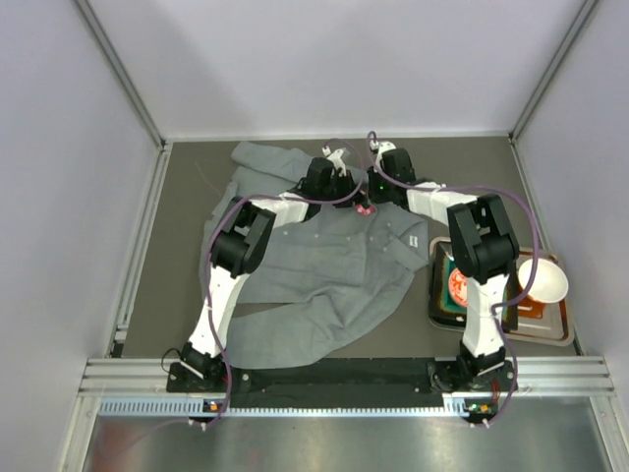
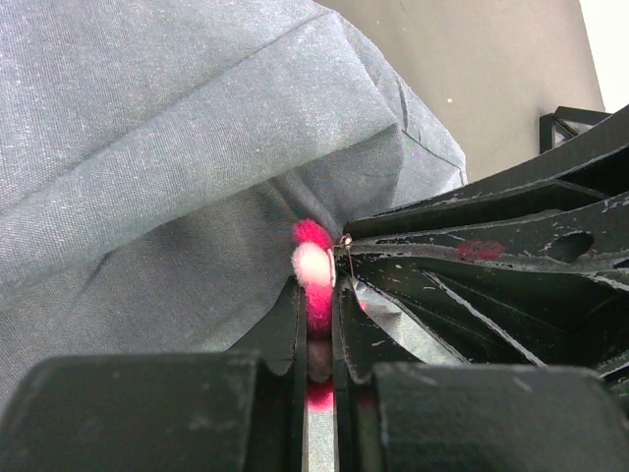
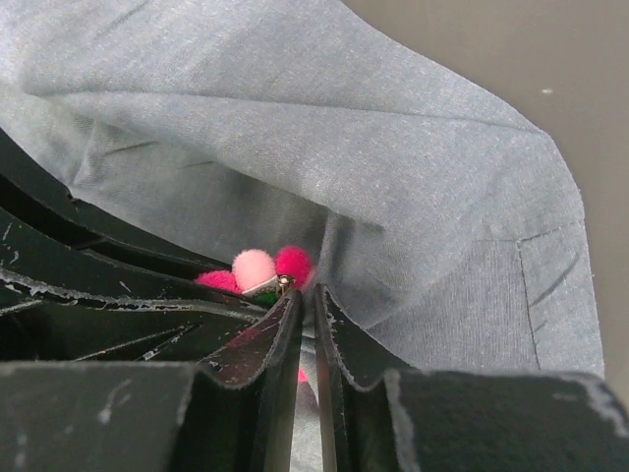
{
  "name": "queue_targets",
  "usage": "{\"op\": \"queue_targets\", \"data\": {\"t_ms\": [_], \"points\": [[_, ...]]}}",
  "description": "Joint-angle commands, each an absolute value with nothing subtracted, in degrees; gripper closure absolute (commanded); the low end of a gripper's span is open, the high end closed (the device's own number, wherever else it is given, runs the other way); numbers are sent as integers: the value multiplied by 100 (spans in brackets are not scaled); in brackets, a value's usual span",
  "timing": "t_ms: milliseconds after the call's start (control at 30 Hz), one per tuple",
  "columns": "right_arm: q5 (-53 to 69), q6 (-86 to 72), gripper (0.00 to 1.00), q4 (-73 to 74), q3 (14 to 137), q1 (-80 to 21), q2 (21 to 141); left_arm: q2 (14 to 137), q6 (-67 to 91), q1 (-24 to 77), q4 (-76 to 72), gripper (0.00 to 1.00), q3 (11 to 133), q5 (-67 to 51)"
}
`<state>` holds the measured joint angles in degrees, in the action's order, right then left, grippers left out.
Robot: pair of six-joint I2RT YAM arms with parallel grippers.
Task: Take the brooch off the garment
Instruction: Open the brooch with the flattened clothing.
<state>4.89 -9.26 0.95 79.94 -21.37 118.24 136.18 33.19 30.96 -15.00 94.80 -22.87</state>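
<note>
Grey garment (image 1: 324, 270) around pink brooch (image 1: 366, 208); tray (image 1: 539, 332) nearby.

Nowhere in these views can any writing, number or brand be read. The small white label (image 1: 414, 239) on the garment (image 1: 324, 265), just right of the middle of the scene, bears dark marks too small to read. The round red patch (image 1: 459, 285) on the tray (image 1: 550, 336) at the near right bears a pale mark that cannot be made out as letters.
</note>
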Motion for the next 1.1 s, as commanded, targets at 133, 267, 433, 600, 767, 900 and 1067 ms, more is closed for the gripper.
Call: {"op": "queue_targets", "data": {"t_ms": [133,267,433,600,767,900,1067], "points": [[1556,-739,84,139,8394,-2575,12067,13887,3103,3331,-1433,100,9475,-3076],[1451,-650,81,395,8586,-2628,12190,13904,2997,3331,-1257,100,9598,-3225],[1284,-624,77,580,8771,-2707,12261,13896,3014,3340,-1248,100,9563,-3243],[1187,-536,72,685,8964,-2865,12234,13887,2997,3331,-1108,100,9580,-3217],[1090,-378,68,878,9062,-2953,12366,13869,3102,3261,-1396,100,9431,-3445],[1125,-141,66,931,9018,-2971,12305,13931,3112,3217,-1521,100,9457,-3726],[1397,342,63,949,8956,-2979,12243,14088,3049,3094,-1468,100,9606,-4445]]}}
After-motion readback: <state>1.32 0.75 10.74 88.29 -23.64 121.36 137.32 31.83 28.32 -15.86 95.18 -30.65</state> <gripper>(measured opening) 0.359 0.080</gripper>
